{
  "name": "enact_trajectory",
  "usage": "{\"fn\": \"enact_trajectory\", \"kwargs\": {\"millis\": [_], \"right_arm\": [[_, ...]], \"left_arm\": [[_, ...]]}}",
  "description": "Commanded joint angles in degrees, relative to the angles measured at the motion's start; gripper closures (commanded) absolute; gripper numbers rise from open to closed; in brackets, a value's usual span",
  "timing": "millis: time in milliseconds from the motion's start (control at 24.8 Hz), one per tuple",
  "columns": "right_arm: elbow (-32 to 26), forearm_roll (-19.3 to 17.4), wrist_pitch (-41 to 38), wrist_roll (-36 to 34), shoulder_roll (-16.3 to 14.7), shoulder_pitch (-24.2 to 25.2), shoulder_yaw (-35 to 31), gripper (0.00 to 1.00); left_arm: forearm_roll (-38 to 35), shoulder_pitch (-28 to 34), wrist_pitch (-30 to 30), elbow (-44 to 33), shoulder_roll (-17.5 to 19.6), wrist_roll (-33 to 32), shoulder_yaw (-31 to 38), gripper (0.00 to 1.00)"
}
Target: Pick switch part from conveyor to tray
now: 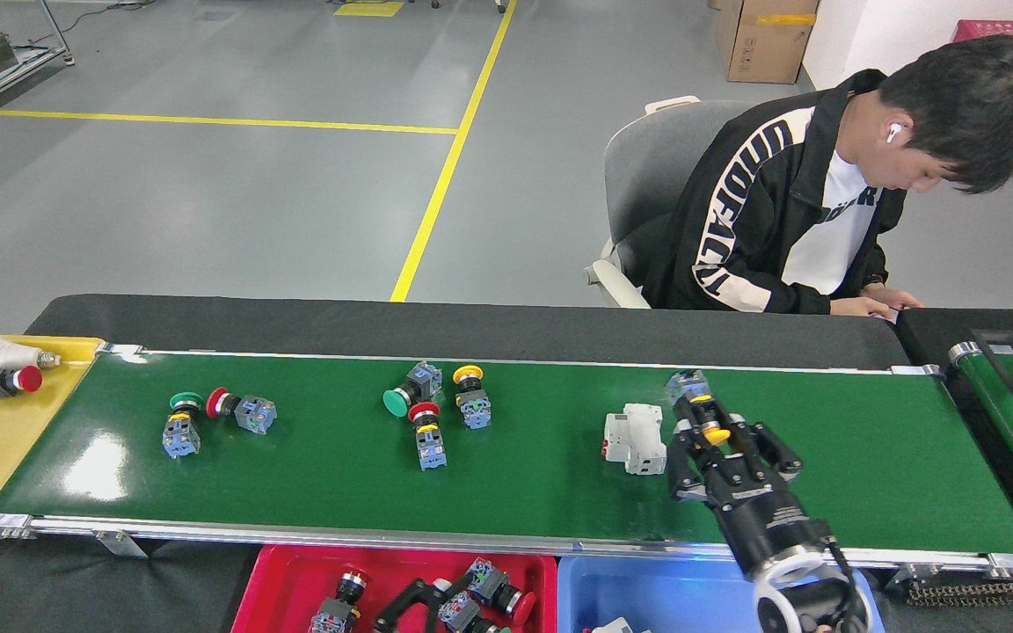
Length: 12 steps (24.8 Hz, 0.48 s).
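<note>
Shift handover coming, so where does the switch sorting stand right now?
Done: several push-button switches lie in the red plastic tray. In hand: the right pincer is shut on a yellow-capped switch over the dark-green conveyor belt. Left: five switches on the belt, two at left, three mid-belt, plus a white breaker block. The left pincer hangs over the red tray.

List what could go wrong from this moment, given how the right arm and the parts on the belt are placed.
1. The right pincer holds a yellow-capped switch part above the glossy dark-green conveyor; only its cap end looks gripped, so it might slip.
2. The white rectangular breaker block lies just beside the pincer and could get knocked.
3. The red plastic tray already holds the left pincer among switches, so the arms might crowd each other.
</note>
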Motion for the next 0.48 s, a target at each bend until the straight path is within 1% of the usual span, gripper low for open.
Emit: {"fn": "enact_trajectory", "kwargs": {"millis": [0, 40, 81, 121, 162, 202, 242, 283, 323, 364, 404, 444], "right_arm": [[-2.0, -0.3, -5.5, 0.0, 0.2, 0.8, -0.4, 0.88], [-2.7, -0.3, -7.9, -0.1, 0.6, 2.2, 0.1, 0.87], [-3.3, -0.2, -11.1, -0.1, 1.8, 4.0, 1.0, 0.84], [-3.4, -0.1, -14.4, 0.1, 3.7, 4.9, 3.0, 0.83], [-3.3, 0.5, -16.8, 0.4, 5.9, 5.5, 5.6, 0.82], [-3.3, 0.9, -18.0, 0.6, 7.1, 6.2, 8.2, 0.79], [-3.3, 1.3, -18.3, 0.6, 7.5, 6.8, 10.4, 0.75], [-3.1, 1.5, -18.4, 0.6, 7.7, 6.9, 13.5, 0.66], [-2.8, 1.5, -17.8, 0.7, 8.2, 6.9, 17.2, 0.46], [-2.8, 1.5, -17.4, 1.2, 8.9, 6.9, 19.7, 0.19], [-2.8, 1.5, -16.9, 2.6, 9.7, 6.9, 20.7, 0.02], [-2.7, 1.5, -16.5, 4.2, 10.2, 6.9, 21.1, 0.02]], "left_arm": [[3.2, -0.2, 0.3, -0.3, -0.2, -1.0, 7.2, 0.00], [3.7, -0.1, 0.5, 0.1, -0.4, -1.1, 10.8, 0.00], [3.8, -0.1, 0.5, 0.7, -0.5, -1.1, 14.2, 0.00], [3.8, -0.2, 0.6, 1.6, -0.5, -1.1, 17.4, 0.00], [3.9, -0.3, 0.7, 2.6, -0.5, -1.1, 19.8, 0.00], [3.9, -0.5, 1.2, 3.3, -0.5, -1.1, 21.3, 0.00], [3.9, -0.7, 1.4, 3.8, -0.5, -1.1, 22.1, 0.00], [3.9, -0.9, 1.4, 4.2, -0.4, -1.1, 22.3, 0.00], [3.9, -1.0, 1.4, 4.5, -0.4, -1.1, 22.3, 0.00], [3.9, -1.2, 1.4, 4.5, -0.4, -1.1, 22.3, 0.00], [3.8, -1.6, 1.5, 4.5, -0.5, -1.1, 22.0, 0.00], [3.6, -2.3, 2.0, 4.5, -0.5, -1.1, 21.7, 0.00]]}}
